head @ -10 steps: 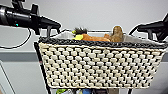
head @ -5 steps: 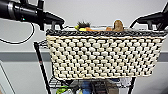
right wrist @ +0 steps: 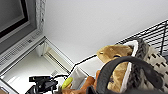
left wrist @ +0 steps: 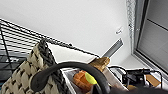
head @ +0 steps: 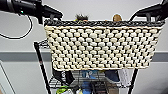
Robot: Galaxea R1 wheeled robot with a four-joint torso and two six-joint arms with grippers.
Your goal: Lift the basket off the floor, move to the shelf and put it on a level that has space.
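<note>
My basket (head: 102, 47) hangs raised before the shelf (head: 41, 65) – dark rim level, base above a lower tier – both my grippers holding it.

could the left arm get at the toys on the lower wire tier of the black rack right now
Probably not. The left arm sits high at one end of the cream-white woven basket, which hangs raised in front of the black metal wire rack. The basket blocks the way to the lower tier's toys.

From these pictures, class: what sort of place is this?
Probably an indoor storeroom or playroom: a black wire rack holding toys, a woven basket of soft toys, and plain white walls.
</note>
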